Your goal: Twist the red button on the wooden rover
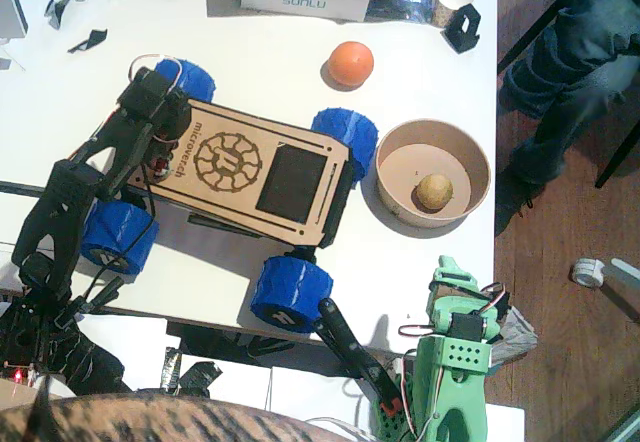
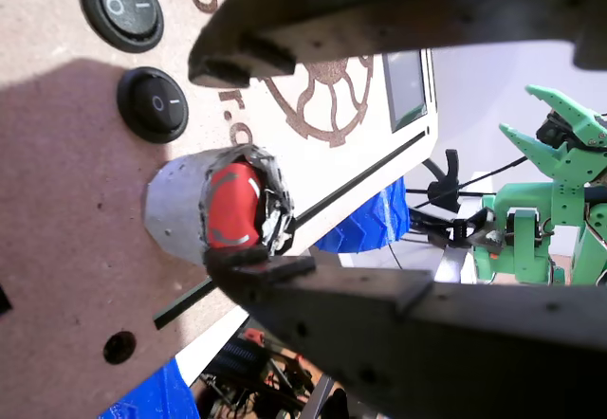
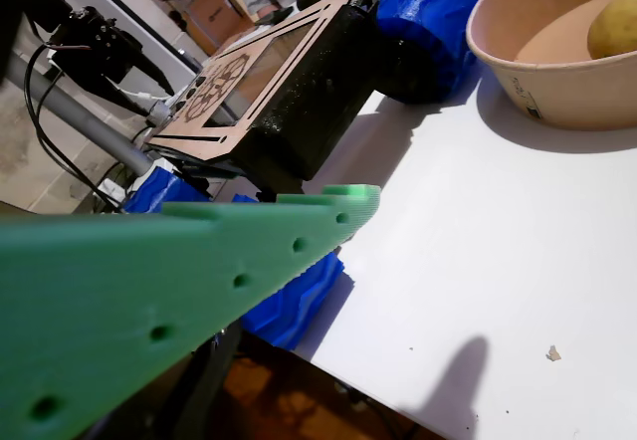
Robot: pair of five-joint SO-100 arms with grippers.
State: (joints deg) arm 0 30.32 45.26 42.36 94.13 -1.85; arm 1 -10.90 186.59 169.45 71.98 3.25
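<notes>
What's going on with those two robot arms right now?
Left claw open around the red button on the wooden rover, jaws either side. Right claw parked off the rover, holding nothing visible. Nothing blocking the button.

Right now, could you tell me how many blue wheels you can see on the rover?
4: rear left, rear right, front left, front right, one at each corner of the wooden rover. None seem hidden.

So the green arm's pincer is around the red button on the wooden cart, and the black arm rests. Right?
Not quite: it is the black left arm's pincer around the red button on the wooden cart, as a wrist view shows. The green arm is the one resting.
</notes>
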